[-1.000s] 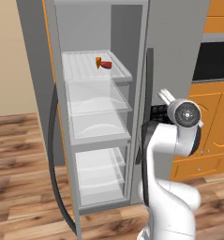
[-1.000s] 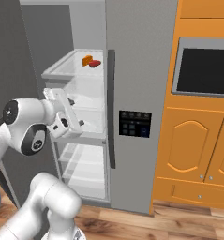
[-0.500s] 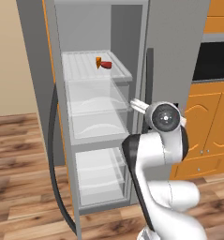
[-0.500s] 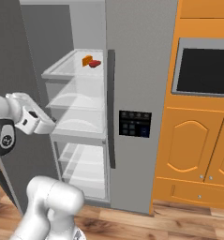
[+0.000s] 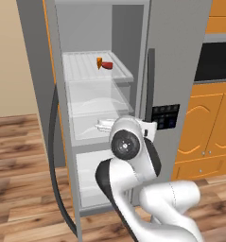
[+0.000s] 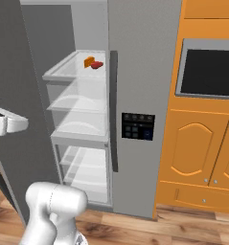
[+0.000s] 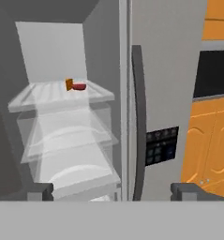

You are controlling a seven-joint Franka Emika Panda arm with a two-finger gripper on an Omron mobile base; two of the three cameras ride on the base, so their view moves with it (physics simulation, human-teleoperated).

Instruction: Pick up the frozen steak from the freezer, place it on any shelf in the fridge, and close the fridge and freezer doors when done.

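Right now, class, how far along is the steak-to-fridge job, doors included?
Done, apparently: the small glossy red steak sits on the clear ribbed top shelf, and the right-hand grey door is shut. In hand: nothing; the gripper is open, empty. Left: shutting the open left grey door.

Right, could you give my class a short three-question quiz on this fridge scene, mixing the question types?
1. True or false: the gripper is shut on the frozen steak.
2. Where in the open compartment does the steak lie? A: top shelf. B: middle shelf. C: bottom drawer.
3. Fill the gap: right beside the steak sits a small ___ wedge.

Key: 1 false, the jaws stand wide apart and hold nothing. 2 A. 3 orange.
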